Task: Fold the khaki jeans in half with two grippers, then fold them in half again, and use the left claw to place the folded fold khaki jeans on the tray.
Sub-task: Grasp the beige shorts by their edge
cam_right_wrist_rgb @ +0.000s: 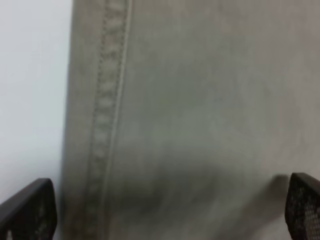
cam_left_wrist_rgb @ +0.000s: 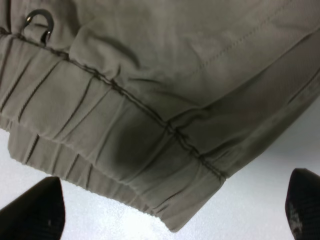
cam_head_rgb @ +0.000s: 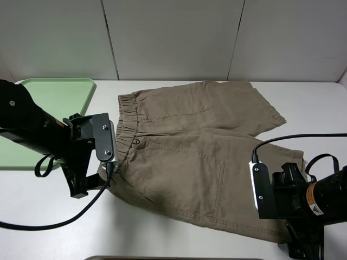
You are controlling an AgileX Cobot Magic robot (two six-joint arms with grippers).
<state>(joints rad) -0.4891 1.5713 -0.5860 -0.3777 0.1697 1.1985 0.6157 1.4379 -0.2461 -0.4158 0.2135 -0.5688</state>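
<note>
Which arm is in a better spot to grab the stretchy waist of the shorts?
Left. The left gripper, open, hangs over the waistband corner; the right gripper is over the leg hem.

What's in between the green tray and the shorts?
A strip of bare white table and the black left arm, seen in the exterior high view.

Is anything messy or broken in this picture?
Nothing stands out. The khaki cotton shorts lie spread flat on the white table, and the pale-green plastic tray sits beside them.
</note>
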